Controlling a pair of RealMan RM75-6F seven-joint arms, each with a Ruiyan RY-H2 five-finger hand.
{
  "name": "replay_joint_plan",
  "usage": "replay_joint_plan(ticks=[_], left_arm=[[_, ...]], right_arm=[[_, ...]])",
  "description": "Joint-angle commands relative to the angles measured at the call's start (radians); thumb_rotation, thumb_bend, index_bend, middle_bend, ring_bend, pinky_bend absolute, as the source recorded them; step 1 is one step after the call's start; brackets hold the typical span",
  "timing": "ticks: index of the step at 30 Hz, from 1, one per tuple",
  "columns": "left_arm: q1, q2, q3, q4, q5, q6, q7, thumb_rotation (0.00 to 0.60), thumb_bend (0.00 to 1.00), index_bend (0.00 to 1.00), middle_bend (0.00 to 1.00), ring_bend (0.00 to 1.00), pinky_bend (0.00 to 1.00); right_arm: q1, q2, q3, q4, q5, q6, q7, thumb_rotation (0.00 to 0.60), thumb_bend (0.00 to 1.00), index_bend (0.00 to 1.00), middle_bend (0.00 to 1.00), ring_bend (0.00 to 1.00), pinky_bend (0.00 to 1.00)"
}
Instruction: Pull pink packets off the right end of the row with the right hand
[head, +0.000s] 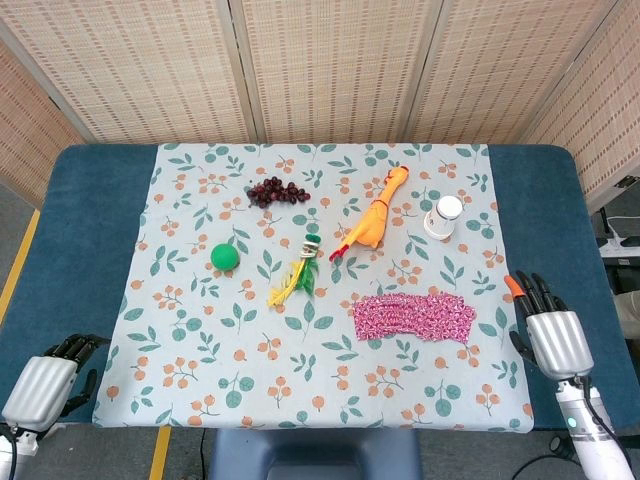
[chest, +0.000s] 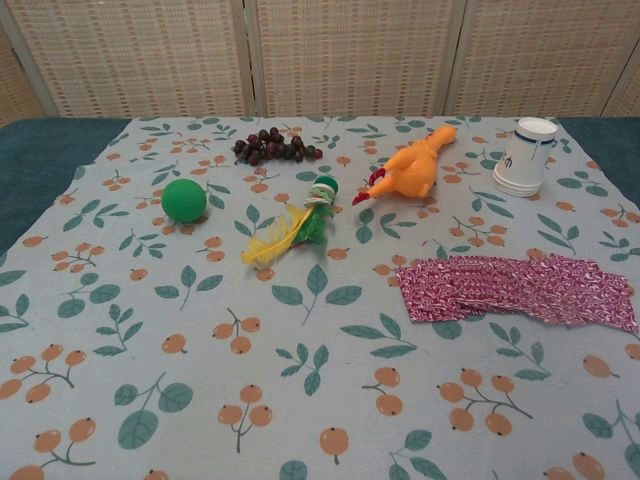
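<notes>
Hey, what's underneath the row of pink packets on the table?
The pink packets overlap in a row lying flat on the leaf-print cloth, which shows all around them. Whatever sits beneath the overlapped packets is covered, so I cannot tell.

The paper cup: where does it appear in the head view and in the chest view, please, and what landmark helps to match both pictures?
Head view: the paper cup stands right of centre, in the upper half, on the leaf-print cloth.
Chest view: the cup stands near the top right corner.
Shared landmark: the rubber chicken lies just left of the cup in both views.
</notes>
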Motion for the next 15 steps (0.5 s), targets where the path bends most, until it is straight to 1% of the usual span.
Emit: replay_joint_plan(ticks=[1, 7, 9, 10, 11, 13, 14, 15], left_arm=[[0.002, 0.0, 0.0, 0.0, 0.003, 0.005, 0.0, 0.6, 0.59, 0.24, 0.26, 0.23, 0.44], [0.003, 0.002, 0.001, -0.001, 0.007, 0.008, -0.002, 0.6, 0.59, 0.24, 0.26, 0.23, 0.44], [0.003, 0.001, 0.0, 0.002, 0.009, 0.009, -0.002, 0.6, 0.59, 0.24, 0.26, 0.23, 0.44], [0.002, 0.0, 0.0, 0.004, 0.008, 0.008, -0.003, 0.6, 0.59, 0.24, 0.26, 0.23, 0.44], [0.001, -0.001, -0.001, 0.006, 0.005, 0.005, -0.004, 0.6, 0.59, 0.24, 0.26, 0.23, 0.44], [-0.002, -0.002, -0.001, 0.007, -0.005, -0.008, -0.005, 0.6, 0.59, 0.24, 0.26, 0.23, 0.43], [-0.003, -0.002, -0.001, 0.006, -0.01, -0.013, -0.006, 0.6, 0.59, 0.24, 0.26, 0.23, 0.44], [-0.003, -0.001, -0.001, 0.004, -0.013, -0.017, -0.006, 0.6, 0.59, 0.24, 0.26, 0.23, 0.44]], right_arm=[[0.003, 0.005, 0.001, -0.011, 0.013, -0.02, 0.002, 0.6, 0.24, 0.0, 0.01, 0.02, 0.34], [0.014, 0.016, 0.003, -0.032, 0.027, -0.064, 0.02, 0.6, 0.24, 0.0, 0.02, 0.02, 0.34], [0.019, 0.016, 0.002, -0.026, 0.013, -0.067, 0.035, 0.6, 0.24, 0.0, 0.1, 0.08, 0.35], [0.022, 0.014, 0.0, -0.021, 0.005, -0.07, 0.041, 0.6, 0.24, 0.0, 0.19, 0.17, 0.37], [0.026, 0.013, -0.002, -0.014, -0.004, -0.073, 0.042, 0.6, 0.27, 0.0, 0.27, 0.28, 0.41], [0.036, 0.005, -0.006, 0.008, -0.028, -0.076, 0.04, 0.6, 0.39, 0.0, 0.43, 0.52, 0.57], [0.04, 0.0, -0.009, 0.019, -0.041, -0.077, 0.043, 0.6, 0.45, 0.0, 0.51, 0.62, 0.66], [0.044, -0.006, -0.013, 0.029, -0.05, -0.081, 0.047, 0.6, 0.49, 0.0, 0.56, 0.67, 0.7]])
